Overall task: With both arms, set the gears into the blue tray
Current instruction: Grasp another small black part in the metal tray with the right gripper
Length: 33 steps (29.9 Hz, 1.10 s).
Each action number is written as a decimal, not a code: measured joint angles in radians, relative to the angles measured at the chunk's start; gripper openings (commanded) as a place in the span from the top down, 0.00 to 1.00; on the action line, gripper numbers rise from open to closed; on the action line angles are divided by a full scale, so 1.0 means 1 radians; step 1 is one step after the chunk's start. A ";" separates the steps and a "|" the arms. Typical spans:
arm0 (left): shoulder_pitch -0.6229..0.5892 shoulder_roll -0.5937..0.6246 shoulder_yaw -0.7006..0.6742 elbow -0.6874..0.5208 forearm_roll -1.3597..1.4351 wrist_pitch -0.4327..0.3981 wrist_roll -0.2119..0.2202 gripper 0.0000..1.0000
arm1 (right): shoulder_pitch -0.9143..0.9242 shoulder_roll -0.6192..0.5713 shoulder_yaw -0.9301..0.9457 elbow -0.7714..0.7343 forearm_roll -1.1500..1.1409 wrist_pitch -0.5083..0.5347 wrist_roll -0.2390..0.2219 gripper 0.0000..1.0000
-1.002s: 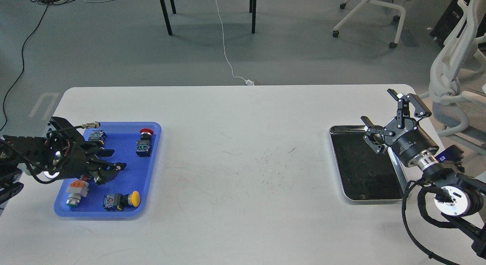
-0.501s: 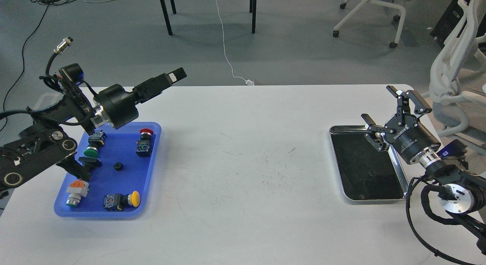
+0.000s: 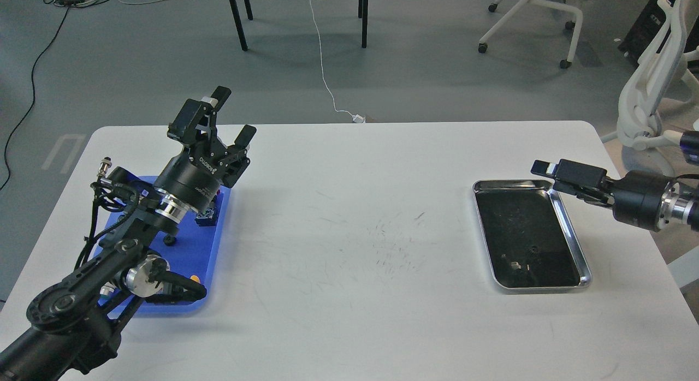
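Observation:
The blue tray (image 3: 212,259) lies at the table's left, largely covered by my left arm. A tiny black gear (image 3: 169,240) shows in it, just below the arm's wrist. My left gripper (image 3: 232,115) is raised above the tray's far right corner, open, with nothing between its fingers. Another small gear (image 3: 535,248) lies in the silver-rimmed metal tray (image 3: 571,234) on the right. My right gripper (image 3: 548,167) points left at that tray's far right corner. It is seen side-on, so its fingers cannot be told apart.
A push-button switch (image 3: 206,218) peeks out beside the left arm in the blue tray; the others there are mostly hidden. A small pale speck (image 3: 513,265) lies in the metal tray. White office chairs (image 3: 650,97) stand past the table's right edge.
My left gripper rose off the blue tray, leaving a gear in it, and now points up with jaws open. My right gripper rotated and pulled back to the right.

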 measured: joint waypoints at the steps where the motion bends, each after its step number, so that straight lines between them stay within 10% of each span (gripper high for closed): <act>1: 0.001 0.000 0.000 0.000 0.000 -0.002 0.000 0.02 | 0.066 -0.003 -0.072 0.000 -0.059 0.016 0.000 0.01; 11: 0.001 -0.003 -0.008 -0.002 0.001 -0.005 0.002 0.02 | 0.465 0.144 -0.601 -0.068 -0.362 0.098 0.000 0.03; 33: 0.002 -0.013 -0.016 -0.002 0.003 -0.020 0.004 0.02 | 0.389 0.399 -0.727 -0.267 -0.398 0.037 0.000 0.31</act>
